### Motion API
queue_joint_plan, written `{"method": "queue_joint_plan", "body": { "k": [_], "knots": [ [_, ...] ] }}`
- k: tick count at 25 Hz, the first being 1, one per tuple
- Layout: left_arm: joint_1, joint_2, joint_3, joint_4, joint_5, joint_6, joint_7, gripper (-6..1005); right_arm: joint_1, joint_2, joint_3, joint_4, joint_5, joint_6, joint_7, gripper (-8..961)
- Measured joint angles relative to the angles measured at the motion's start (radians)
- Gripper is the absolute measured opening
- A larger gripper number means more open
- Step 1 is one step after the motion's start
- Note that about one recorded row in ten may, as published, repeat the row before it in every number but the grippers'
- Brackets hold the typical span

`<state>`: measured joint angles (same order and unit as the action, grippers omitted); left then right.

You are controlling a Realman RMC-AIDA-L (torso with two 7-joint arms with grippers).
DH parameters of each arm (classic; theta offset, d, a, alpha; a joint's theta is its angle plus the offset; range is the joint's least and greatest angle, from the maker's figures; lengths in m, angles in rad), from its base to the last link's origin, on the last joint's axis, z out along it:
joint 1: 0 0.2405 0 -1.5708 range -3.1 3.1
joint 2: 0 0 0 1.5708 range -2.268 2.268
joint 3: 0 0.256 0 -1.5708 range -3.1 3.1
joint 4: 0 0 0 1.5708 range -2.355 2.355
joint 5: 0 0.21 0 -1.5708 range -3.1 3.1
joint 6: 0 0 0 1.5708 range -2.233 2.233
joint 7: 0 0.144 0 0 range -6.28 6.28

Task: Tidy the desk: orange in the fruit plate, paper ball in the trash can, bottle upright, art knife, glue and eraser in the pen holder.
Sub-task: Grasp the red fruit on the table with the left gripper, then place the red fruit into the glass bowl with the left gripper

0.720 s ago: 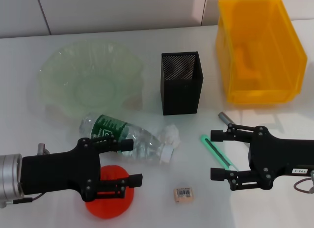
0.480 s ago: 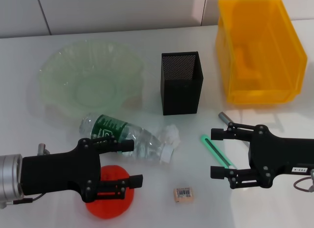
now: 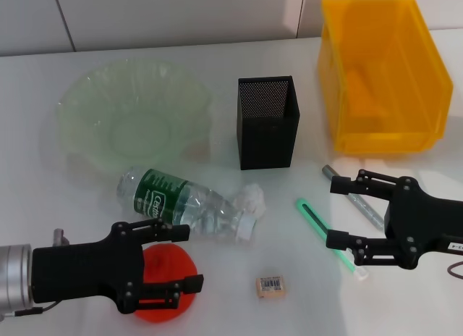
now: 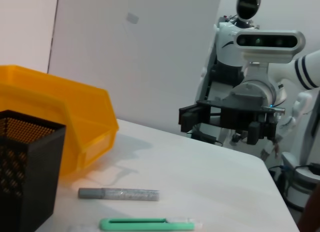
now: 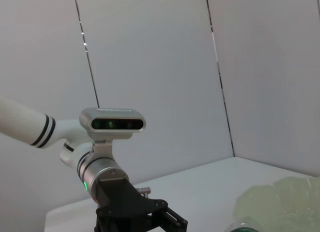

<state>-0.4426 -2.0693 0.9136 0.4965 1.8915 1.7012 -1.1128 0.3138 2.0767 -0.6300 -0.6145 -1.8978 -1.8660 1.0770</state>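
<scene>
The orange lies near the front edge, and my open left gripper hangs over it with a finger on either side. The bottle lies on its side just behind, with the paper ball by its cap. The eraser sits in front of them. My right gripper stands open beside the green art knife and the grey glue stick. The pale-green fruit plate, black mesh pen holder and orange-yellow trash can stand behind.
The left wrist view shows the glue stick, art knife, pen holder and trash can, with the right arm beyond. The right wrist view shows the left arm and the fruit plate.
My right gripper has shifted right, off the art knife, uncovering more of the glue stick. My left gripper has come down slightly over the orange.
</scene>
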Motion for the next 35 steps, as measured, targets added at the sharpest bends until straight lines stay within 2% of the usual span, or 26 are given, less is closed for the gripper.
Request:
{"method": "queue_joint_plan", "body": {
  "k": [9,11,18,21,23,29,35],
  "knots": [
    [0.027,0.006,0.003,-0.002,0.005,-0.077,0.001,792,-0.004,0.002,0.003,0.006,0.002,0.004,-0.027,826],
    [0.037,0.004,0.009,-0.004,0.029,-0.130,0.001,791,-0.003,0.003,0.003,0.008,0.002,0.005,-0.028,826],
    [0.046,0.002,0.004,-0.001,0.091,-0.145,0.079,789,-0.005,0.003,0.003,0.009,0.002,0.006,-0.029,826],
    [0.060,-0.001,-0.003,0.005,0.065,-0.147,0.108,788,-0.006,0.003,0.003,0.009,0.002,0.006,-0.029,826],
    [0.069,-0.002,-0.004,0.006,0.037,-0.144,0.128,580,-0.006,0.003,0.003,0.010,0.002,0.007,-0.029,827],
    [0.076,0.002,-0.006,0.012,-0.008,-0.093,0.142,346,-0.008,0.004,0.003,0.010,0.002,0.007,-0.029,827],
    [0.074,0.003,-0.069,0.112,-0.057,0.095,0.127,217,-0.007,0.005,0.006,0.016,0.002,0.007,-0.029,826]
  ]
}}
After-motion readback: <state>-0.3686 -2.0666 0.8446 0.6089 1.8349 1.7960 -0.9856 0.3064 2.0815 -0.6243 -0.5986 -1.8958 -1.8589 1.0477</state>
